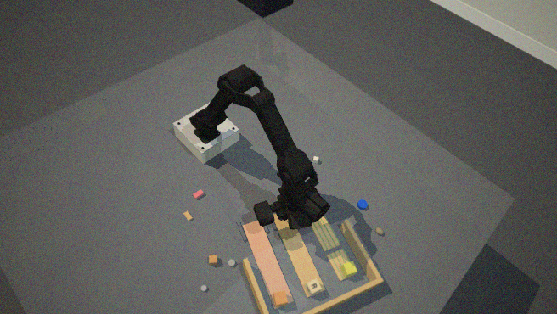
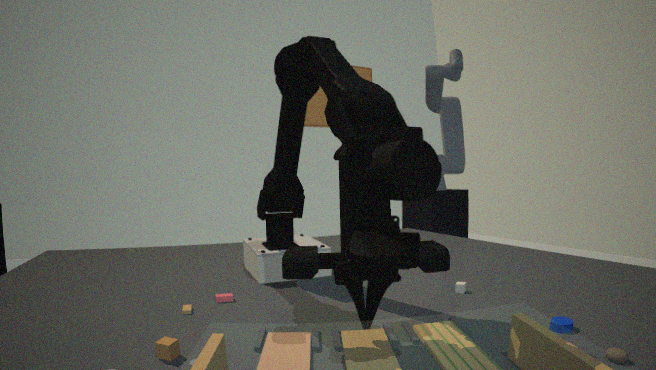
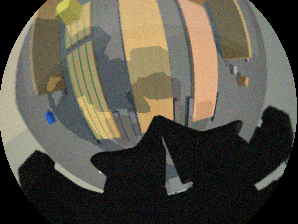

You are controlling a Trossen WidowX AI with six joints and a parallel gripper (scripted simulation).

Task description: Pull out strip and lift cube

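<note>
Above the near end of the plain tan wooden strip (image 1: 301, 259) (image 2: 367, 345) (image 3: 146, 30), your black gripper (image 2: 366, 326) (image 3: 157, 119) has its fingers closed on nothing; your cream cube labelled R (image 1: 314, 287) sits on that strip's far end.
</note>
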